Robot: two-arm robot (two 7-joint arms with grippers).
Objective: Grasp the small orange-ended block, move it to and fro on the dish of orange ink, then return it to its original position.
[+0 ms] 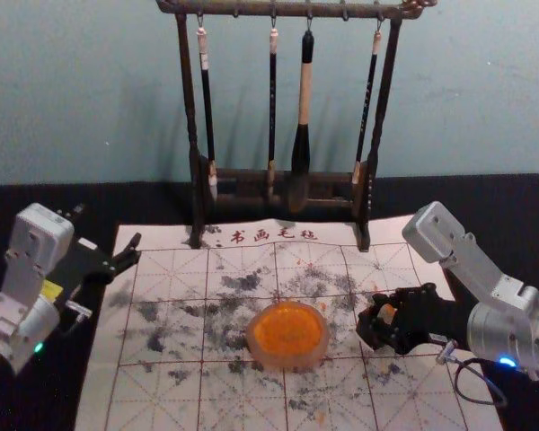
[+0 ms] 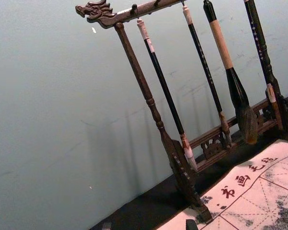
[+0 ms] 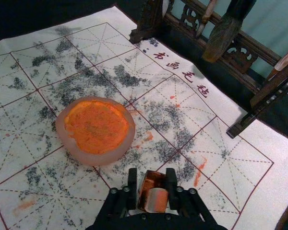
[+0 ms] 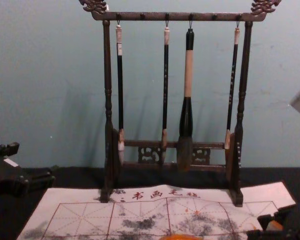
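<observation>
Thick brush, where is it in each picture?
Head view: thick brush, upper middle, hanging on the rack.
Left wrist view: thick brush, beside a thinner brush.
Right wrist view: thick brush's lower end, before the rack.
Chest view: thick brush, right of centre.
Shared landmark: the rack.

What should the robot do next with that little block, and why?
Probably ease the block sideways over the dish and lower it onto the orange ink. The right gripper has it between its fingers, off to the dish's right in the head view. I can't tell whether it's been inked.
</observation>
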